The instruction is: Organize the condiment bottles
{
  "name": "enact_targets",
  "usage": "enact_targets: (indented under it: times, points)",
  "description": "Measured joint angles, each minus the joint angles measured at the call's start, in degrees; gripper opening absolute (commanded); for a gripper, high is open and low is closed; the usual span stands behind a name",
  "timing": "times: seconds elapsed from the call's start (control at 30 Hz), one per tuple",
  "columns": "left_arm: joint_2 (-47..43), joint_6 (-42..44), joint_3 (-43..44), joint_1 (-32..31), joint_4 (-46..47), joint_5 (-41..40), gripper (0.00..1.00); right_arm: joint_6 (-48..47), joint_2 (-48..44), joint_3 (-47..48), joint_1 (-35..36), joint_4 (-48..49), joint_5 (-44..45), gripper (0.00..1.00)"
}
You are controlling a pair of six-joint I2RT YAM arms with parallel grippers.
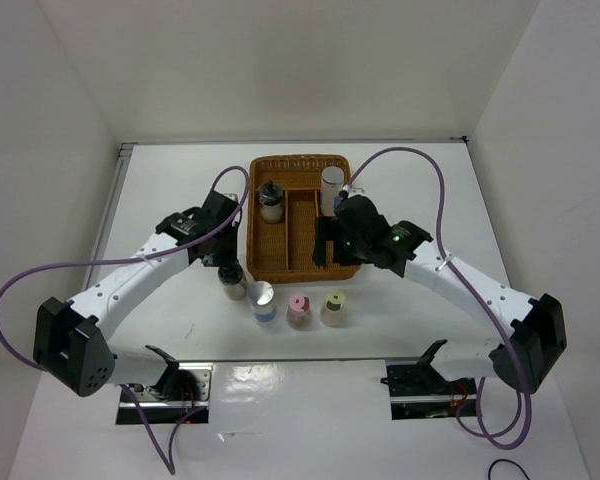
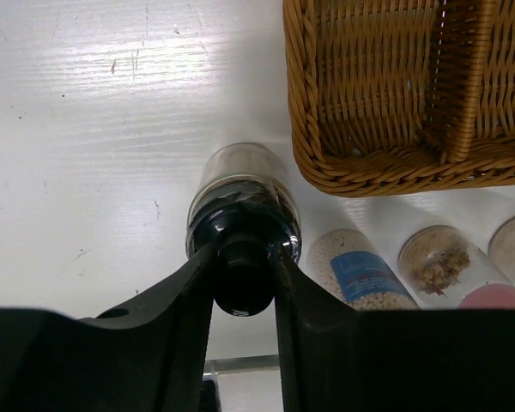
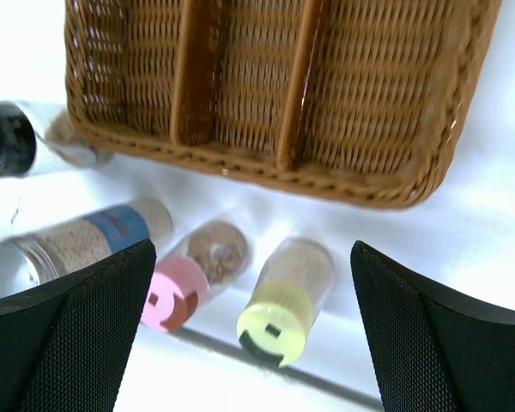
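Note:
My left gripper (image 1: 230, 268) is shut on the top knob of a black-capped bottle (image 2: 240, 193), which stands on the table just left of the wicker tray's (image 1: 300, 268) front corner. Beside it stand a silver-capped bottle with a blue label (image 1: 264, 300), a pink-capped one (image 1: 299, 308) and a yellow-green-capped one (image 1: 334, 307). Inside the tray are another black-capped bottle (image 1: 271, 200) and a silver-capped one (image 1: 332, 185). My right gripper (image 1: 329, 243) hangs open over the tray's front right part. In the right wrist view the yellow-green-capped bottle (image 3: 279, 313) lies below, between the open fingers (image 3: 94, 326).
The tray (image 2: 395, 112) has dividers that form long compartments. White walls close the table at the back and both sides. Purple cables loop from both arms. Two metal base plates sit at the near edge.

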Motion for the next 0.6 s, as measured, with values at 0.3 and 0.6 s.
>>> enact_targets:
  times: [0.3, 0.6]
  points:
    - [0.3, -0.1, 0.6, -0.5, -1.1, -0.4, 0.21, 5.2, 1.0, -0.1, 2.1, -6.3, 0.2, 0.97]
    - [0.9, 0.0, 7.5, -0.6, -6.1, -2.5, 0.17, 8.7, 1.0, -0.8, 5.4, -9.3, -0.5, 0.96]
